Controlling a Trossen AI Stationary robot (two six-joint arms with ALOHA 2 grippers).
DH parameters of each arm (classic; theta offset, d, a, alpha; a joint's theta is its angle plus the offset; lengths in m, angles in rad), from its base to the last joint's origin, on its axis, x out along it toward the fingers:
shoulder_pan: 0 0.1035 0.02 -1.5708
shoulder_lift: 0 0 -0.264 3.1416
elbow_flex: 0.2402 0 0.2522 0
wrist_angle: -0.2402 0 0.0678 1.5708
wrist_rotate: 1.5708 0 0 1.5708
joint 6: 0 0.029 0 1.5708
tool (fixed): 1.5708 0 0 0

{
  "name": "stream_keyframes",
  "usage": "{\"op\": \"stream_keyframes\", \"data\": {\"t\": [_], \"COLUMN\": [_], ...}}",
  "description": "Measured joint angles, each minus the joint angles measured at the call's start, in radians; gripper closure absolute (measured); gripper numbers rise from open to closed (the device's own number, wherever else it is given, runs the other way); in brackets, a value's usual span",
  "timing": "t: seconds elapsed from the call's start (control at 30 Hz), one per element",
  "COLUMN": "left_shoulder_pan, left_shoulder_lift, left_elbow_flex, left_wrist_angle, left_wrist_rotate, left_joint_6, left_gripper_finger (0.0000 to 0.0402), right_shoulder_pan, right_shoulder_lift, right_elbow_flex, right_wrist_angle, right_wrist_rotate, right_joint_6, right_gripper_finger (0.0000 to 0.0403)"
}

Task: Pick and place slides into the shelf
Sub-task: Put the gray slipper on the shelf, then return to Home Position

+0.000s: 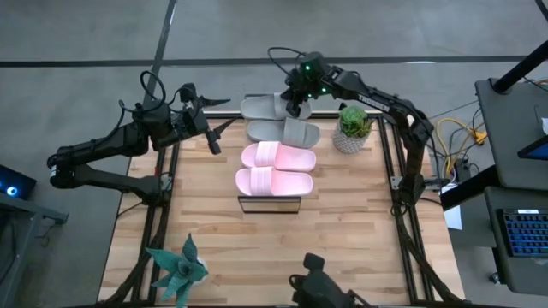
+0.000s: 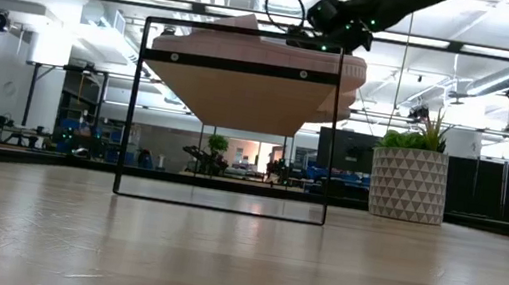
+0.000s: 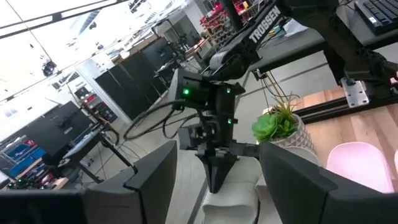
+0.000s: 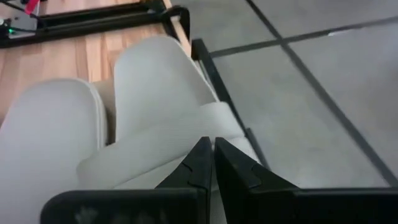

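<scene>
Right gripper [image 1: 294, 109], fingers pinched together, is hovering right over the far grey slide [image 1: 264, 106], so I'd nudge it straight, staying gentle.

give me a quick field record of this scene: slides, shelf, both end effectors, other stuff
slides: two grey slides, two pink slides, all four in a row on the shelf
shelf: black-framed rack, mid-table
right end effector: shut, over the far grey slide
left end effector: open, empty, left of the shelf
other: potted plant, teal plant
</scene>
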Motion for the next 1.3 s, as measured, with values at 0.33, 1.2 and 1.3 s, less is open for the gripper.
{"op": "stream_keyframes", "data": {"t": [0.33,1.2,1.3], "left_shoulder_pan": [0.0,0.0,-0.016], "left_shoulder_lift": [0.0,-0.025,-0.041], "left_elbow_flex": [0.0,0.0,-0.015], "left_wrist_angle": [-0.002,-0.209,-0.261], "left_wrist_rotate": [-0.002,0.118,0.173], "left_joint_6": [0.0,-0.281,-0.346], "left_gripper_finger": [0.0187,0.0213,0.0246], "right_shoulder_pan": [-0.001,0.108,0.146], "right_shoulder_lift": [0.027,-0.271,-0.343], "right_elbow_flex": [0.07,0.171,0.074], "right_wrist_angle": [-0.178,-0.219,-0.163], "right_wrist_rotate": [0.013,-0.103,-0.099], "right_joint_6": [-0.02,-0.102,-0.106], "right_gripper_finger": [0.0391,0.039,0.039]}}
